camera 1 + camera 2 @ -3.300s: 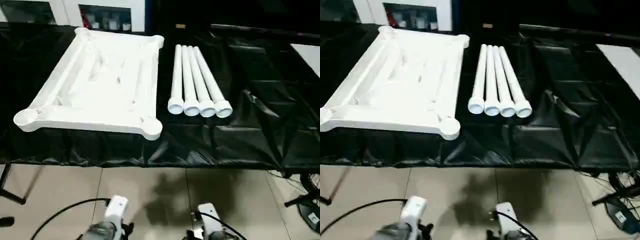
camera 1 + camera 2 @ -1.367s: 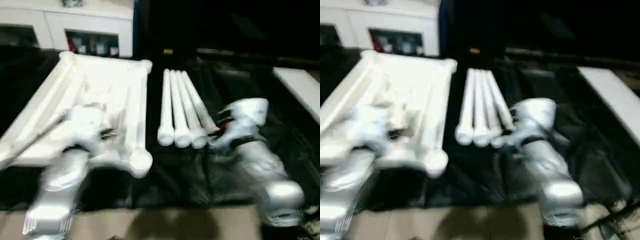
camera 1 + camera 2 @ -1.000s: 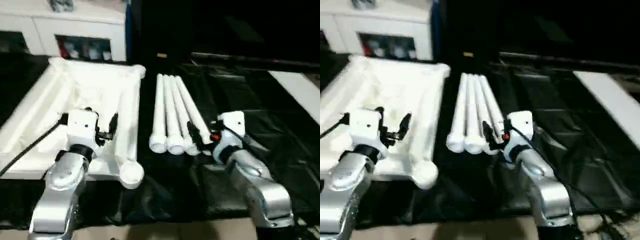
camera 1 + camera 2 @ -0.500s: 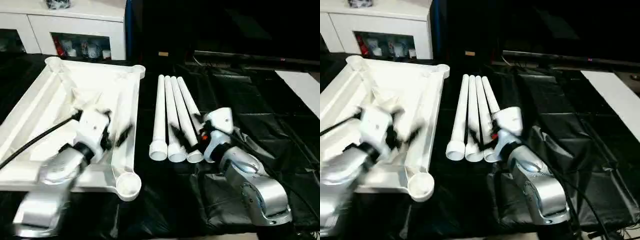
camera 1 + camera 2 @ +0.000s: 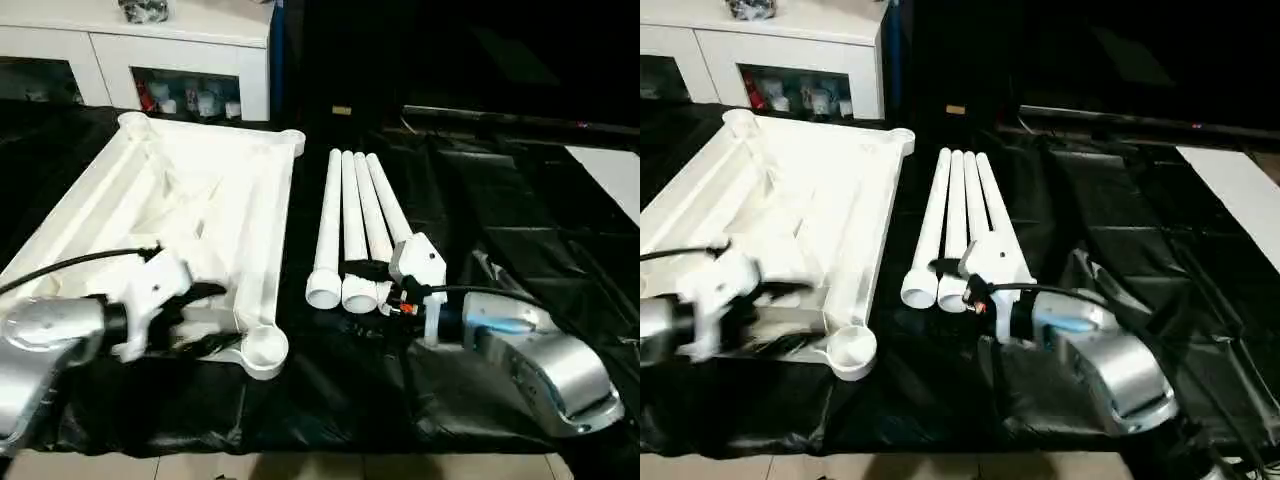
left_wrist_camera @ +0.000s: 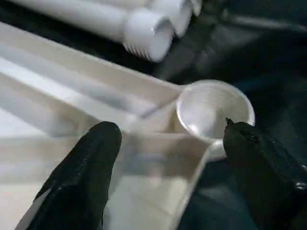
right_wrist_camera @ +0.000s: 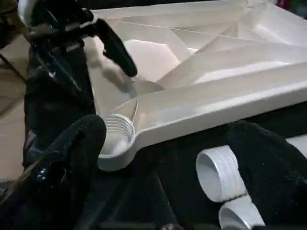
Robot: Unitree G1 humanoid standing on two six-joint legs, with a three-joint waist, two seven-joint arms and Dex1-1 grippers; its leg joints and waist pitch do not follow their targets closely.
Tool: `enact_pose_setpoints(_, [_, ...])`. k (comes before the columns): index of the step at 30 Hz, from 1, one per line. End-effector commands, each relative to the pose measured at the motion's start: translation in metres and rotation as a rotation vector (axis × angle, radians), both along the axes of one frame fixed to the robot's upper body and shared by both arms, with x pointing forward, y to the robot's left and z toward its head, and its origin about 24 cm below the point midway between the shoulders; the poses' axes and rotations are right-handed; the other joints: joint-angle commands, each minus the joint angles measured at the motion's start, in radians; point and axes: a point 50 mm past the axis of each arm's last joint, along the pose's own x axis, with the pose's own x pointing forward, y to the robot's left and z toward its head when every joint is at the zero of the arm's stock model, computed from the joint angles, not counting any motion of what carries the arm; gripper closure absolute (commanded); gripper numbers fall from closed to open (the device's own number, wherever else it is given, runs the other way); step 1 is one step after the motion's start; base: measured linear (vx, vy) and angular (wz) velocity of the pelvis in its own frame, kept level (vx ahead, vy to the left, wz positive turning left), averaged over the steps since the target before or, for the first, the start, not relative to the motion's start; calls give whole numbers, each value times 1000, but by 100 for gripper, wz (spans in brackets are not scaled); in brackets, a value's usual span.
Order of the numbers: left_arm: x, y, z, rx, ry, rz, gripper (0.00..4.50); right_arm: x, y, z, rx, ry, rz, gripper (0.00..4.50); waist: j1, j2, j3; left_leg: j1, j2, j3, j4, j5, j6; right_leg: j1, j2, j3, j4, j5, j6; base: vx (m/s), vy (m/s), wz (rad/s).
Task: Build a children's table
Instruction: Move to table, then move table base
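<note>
The children's table lies in parts on a black cloth. Its white top (image 5: pixel 200 200) is upside down at the left, ribs and round corner sockets facing up. The white legs (image 5: pixel 350 230) lie side by side to its right, threaded ends toward me. My left gripper (image 5: pixel 215 318) stands open at the top's near edge; in the left wrist view its fingers (image 6: pixel 81 177) frame the near right corner socket (image 6: pixel 213 110). My right gripper (image 5: pixel 372 285) is open at the legs' near ends (image 7: pixel 216 175), holding nothing.
The black cloth (image 5: pixel 500 230) covers the whole work table and is wrinkled at the right. A white cabinet (image 5: pixel 150 60) stands behind the table at the left. A white surface (image 5: pixel 610 170) shows at the right edge, and the floor (image 5: pixel 300 468) runs along the table's front.
The camera has shifted. My left gripper has come up to the top's near right corner. My right gripper has risen to the legs' near ends. Both stay open.
</note>
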Motion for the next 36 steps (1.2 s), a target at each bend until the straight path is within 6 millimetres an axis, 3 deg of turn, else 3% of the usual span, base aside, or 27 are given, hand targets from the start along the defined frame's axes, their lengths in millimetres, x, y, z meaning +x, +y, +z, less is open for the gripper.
enact_pose_setpoints(1, [-2, 3, -1, 33, 16, -39, 100, 3, -1, 6, -12, -35, 23, 0, 3, 23, -40, -4, 52, -12, -94, -120, 0, 32, -77, 58, -79, -132, -185, 0, 0, 0])
enact_pose_setpoints(5, [1, 11, -1, 74, 33, -61, 139, 3, 1, 9, 0, -27, 79, 0, 2, 17, -42, -5, 52, -10, -93, -90, 9, 36, -77, 56, -73, -76, -197, 0, 0, 0])
enact_pose_setpoints(9, [4, 17, -2, 77, 89, -88, 158, -1, 4, 8, -20, 2, 167, 0, 4, 20, -45, 0, 50, -7, -91, -69, 19, 34, -75, 54, -68, -29, -213, 0, 0, 0])
enact_pose_setpoints(17, [9, 20, -5, 131, 95, -115, 227, -4, 6, 5, -58, 25, 219, 0, 7, 20, -40, -2, 56, -10, -96, -125, -3, 35, -82, 57, -76, -123, -206, 0, 0, 0])
enact_pose_setpoints(23, [12, 21, -8, 165, 110, -147, 280, -9, 9, 3, -80, 54, 277, 0, 9, 23, -43, -1, 56, -9, -95, -102, -1, 36, -81, 57, -72, -70, -215, 0, 0, 0])
enact_pose_setpoints(36, [15, 22, -12, 193, 126, -156, 380, -9, 11, 1, -101, 63, 306, 0, 17, 23, -43, 0, 58, -9, -97, -110, -11, 35, -83, 57, -71, -78, -219, 0, 0, 0])
